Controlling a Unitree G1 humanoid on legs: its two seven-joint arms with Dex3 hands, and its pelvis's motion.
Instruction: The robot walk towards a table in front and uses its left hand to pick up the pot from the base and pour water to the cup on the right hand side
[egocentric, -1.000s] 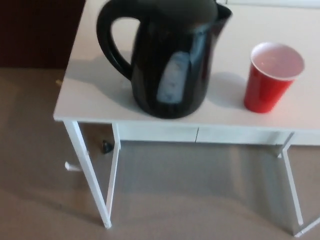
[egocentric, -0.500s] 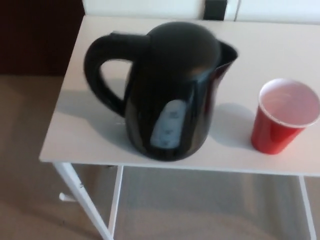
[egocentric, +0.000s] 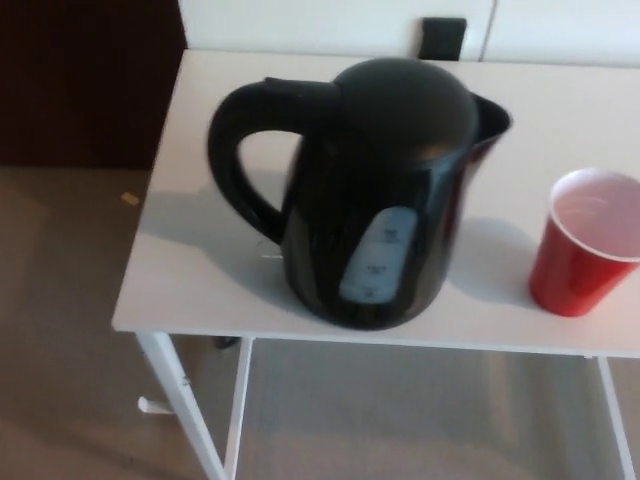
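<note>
Two task items are showing on the white surface (egocentric: 200, 290), with neither robot hand appearing in the head view, so whether either is released, clenched or grasping cannot be told. Item one, the black pot (egocentric: 385, 200), is standing upright near the surface's front edge, its looped handle (egocentric: 240, 160) pointing toward the robot's left and its spout toward the right; its base is not distinguishable beneath the dark body. Item two, the red cup (egocentric: 585, 245), is standing upright to the right of the pot, apart from it, partly cut by the picture's edge and looking empty. Step judged in hand: the approach is closing, grasp not yet begun. Next move is likely calling for the left hand coming in from the left and wrapping the handle before lifting straight up
</note>
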